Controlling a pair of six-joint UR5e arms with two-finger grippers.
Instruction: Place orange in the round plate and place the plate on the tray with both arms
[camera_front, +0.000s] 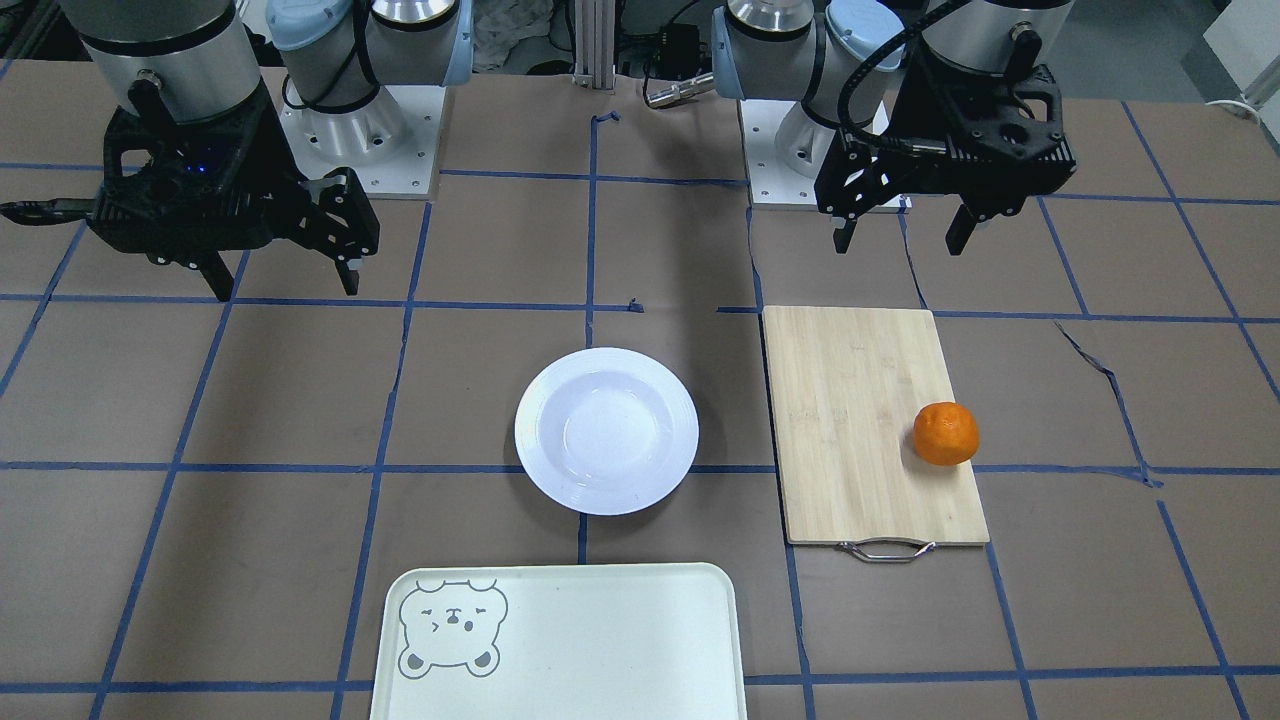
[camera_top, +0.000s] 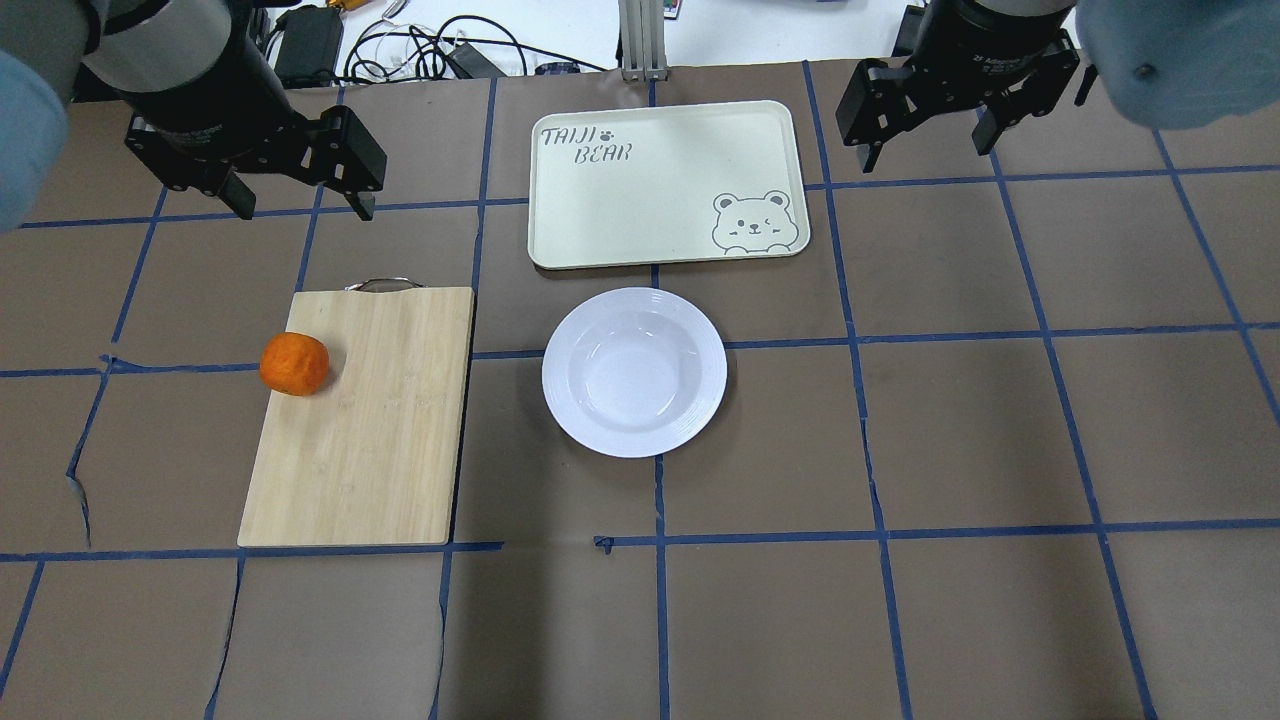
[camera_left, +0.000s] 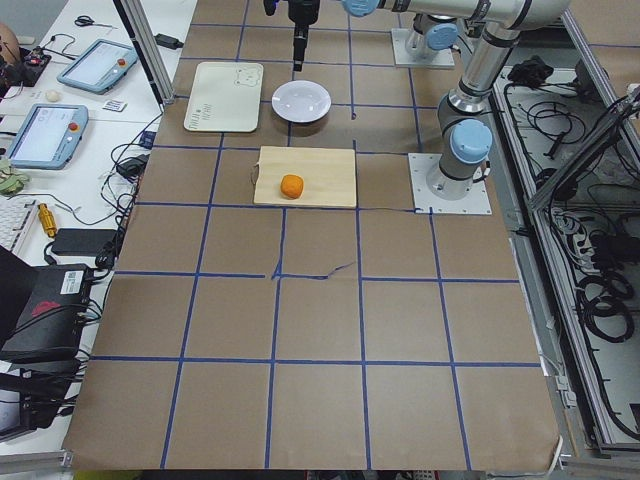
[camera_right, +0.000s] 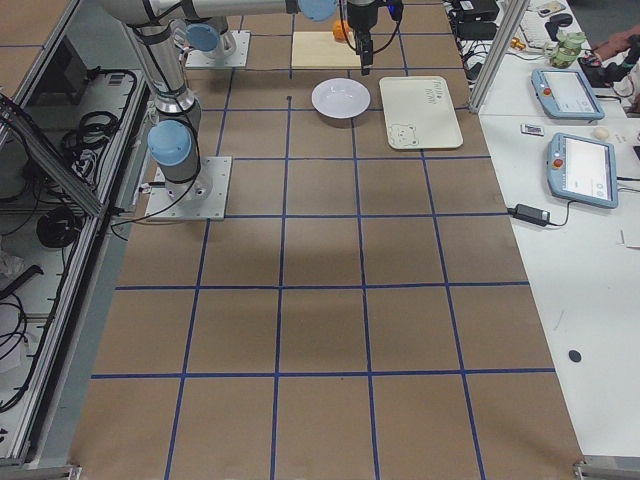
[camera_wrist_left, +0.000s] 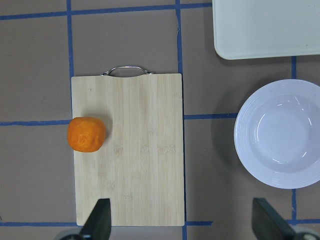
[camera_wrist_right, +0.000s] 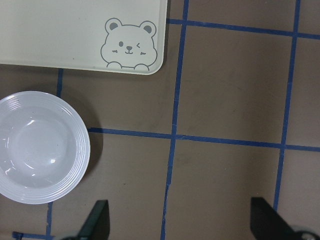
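Observation:
The orange (camera_top: 294, 364) rests on the left edge of a bamboo cutting board (camera_top: 360, 420); in the left wrist view the orange (camera_wrist_left: 86, 134) sits upper left of the open fingers. The white round plate (camera_top: 634, 371) stands empty at the table's middle, just in front of the cream tray (camera_top: 665, 185) with its bear face. High above the cutting board hangs my left gripper (camera_top: 300, 205), open and empty. My right gripper (camera_top: 925, 152) is also open and empty, held high beyond the tray's right end. The plate (camera_wrist_right: 40, 147) and tray (camera_wrist_right: 80, 35) show in the right wrist view.
The cutting board (camera_front: 870, 425) has a metal handle (camera_front: 886, 549) at its far end. Brown paper with blue tape lines covers the table. Cables and pendants lie on the side bench (camera_left: 60, 130) beyond the far edge.

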